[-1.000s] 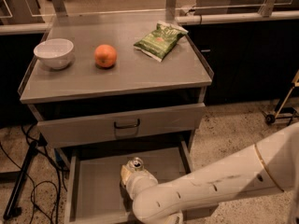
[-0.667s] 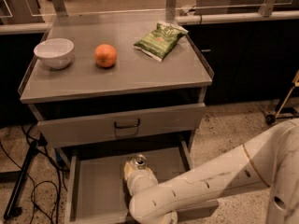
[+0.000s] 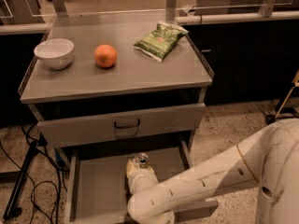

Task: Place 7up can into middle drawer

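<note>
The 7up can point(image 3: 141, 160), silver with a pull-tab top, stands upright inside the open middle drawer point(image 3: 96, 188), towards the back and right of centre. My gripper point(image 3: 139, 170) is cream-coloured and reaches in from the lower right. It is closed around the lower part of the can, so only the can's top shows. The can's base is hidden, so I cannot tell whether it rests on the drawer floor. My white arm point(image 3: 201, 183) crosses the drawer's front right corner.
On the cabinet top point(image 3: 140, 73) sit a white bowl point(image 3: 54, 53), an orange point(image 3: 106, 55) and a green snack bag point(image 3: 160, 40). A closed drawer front with a black handle point(image 3: 127, 124) is just above the open drawer. Cables point(image 3: 28, 185) lie on the floor at left.
The gripper and the can have moved slightly to the right and towards the back of the drawer. The arm has shifted to the left.
</note>
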You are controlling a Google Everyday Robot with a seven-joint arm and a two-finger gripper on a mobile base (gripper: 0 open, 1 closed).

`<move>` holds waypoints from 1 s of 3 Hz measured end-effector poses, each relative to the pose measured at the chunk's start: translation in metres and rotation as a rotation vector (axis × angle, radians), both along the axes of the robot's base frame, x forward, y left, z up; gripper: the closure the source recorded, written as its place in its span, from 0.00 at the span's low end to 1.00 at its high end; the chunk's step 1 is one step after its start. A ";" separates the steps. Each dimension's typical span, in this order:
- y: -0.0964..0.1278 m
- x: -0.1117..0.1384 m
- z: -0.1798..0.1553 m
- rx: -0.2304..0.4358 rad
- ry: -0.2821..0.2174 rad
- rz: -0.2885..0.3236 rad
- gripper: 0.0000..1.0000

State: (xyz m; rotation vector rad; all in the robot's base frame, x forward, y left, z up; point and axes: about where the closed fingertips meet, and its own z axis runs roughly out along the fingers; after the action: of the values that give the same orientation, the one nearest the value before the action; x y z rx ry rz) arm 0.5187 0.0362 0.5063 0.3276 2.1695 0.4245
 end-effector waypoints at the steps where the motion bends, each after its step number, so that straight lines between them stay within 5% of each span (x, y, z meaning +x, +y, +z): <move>1: 0.001 -0.001 -0.013 -0.033 0.005 -0.019 1.00; 3: -0.002 0.011 -0.042 -0.112 -0.001 -0.065 1.00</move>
State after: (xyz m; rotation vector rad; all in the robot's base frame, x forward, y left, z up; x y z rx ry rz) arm 0.5294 0.0345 0.4644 0.3349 2.1647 0.2655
